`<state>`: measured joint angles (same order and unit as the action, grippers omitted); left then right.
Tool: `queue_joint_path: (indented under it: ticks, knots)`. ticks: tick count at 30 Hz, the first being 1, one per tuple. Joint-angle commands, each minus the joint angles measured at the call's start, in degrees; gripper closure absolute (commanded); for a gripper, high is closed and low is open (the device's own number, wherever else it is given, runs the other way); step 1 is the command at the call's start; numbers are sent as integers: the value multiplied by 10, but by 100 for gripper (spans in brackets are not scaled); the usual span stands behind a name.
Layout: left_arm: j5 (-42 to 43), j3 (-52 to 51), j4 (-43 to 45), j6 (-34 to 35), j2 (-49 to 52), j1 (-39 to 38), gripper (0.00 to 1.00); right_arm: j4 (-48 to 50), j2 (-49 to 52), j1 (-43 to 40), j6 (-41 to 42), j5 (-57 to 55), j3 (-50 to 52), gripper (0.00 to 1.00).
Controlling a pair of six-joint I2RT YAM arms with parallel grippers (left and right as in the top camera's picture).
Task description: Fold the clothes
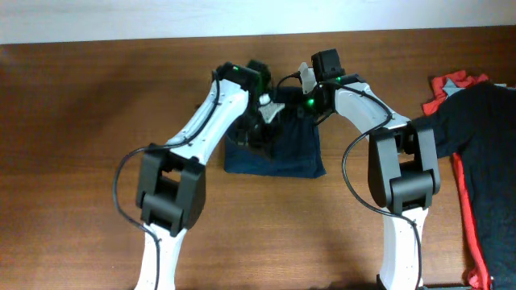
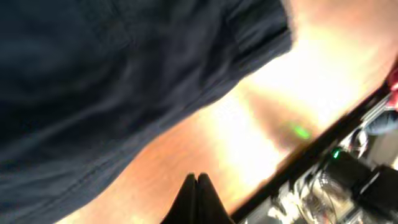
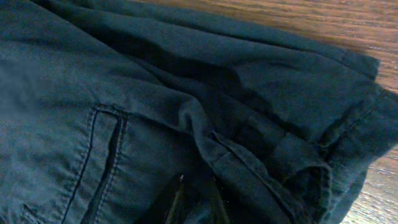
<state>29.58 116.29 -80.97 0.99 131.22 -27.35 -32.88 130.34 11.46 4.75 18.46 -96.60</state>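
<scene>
The dark navy shorts point(image 1: 274, 153) lie folded into a rough square at the table's middle. In the right wrist view the shorts point(image 3: 186, 81) fill the frame, showing a pocket slit and a rumpled hem. My right gripper point(image 3: 196, 190) is down on the far edge of the shorts, its fingers close together with a fold of fabric between them; it also shows in the overhead view point(image 1: 304, 98). My left gripper point(image 2: 198, 182) is shut and empty above the shorts; overhead it sits at the shorts' far left corner point(image 1: 260, 119).
A black shirt point(image 1: 476, 117) and a red garment point(image 1: 472, 217) lie piled at the right edge of the wooden table point(image 1: 72, 161). Both arms reach in from the near side and meet over the shorts.
</scene>
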Motion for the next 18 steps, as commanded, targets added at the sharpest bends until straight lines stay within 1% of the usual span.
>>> queue_joint_path:
  ticks: [1,2,4,8,11,18]
  knots:
    - [-31,8,38,59,-15,-9,100,-3,40,-3,5,-41,8,80]
    - [-55,8,50,74,-11,-16,100,-3,40,-3,5,-41,8,80]
    - [-69,8,59,87,-7,-24,100,-3,40,-3,5,-41,8,80]
    - [-93,7,70,89,9,-52,100,-3,40,-3,5,-41,8,80]
    - [-124,7,70,103,29,-66,100,-3,40,-3,5,-41,8,80]
    - [-136,6,72,119,65,-74,100,-3,40,-3,5,-42,8,80]
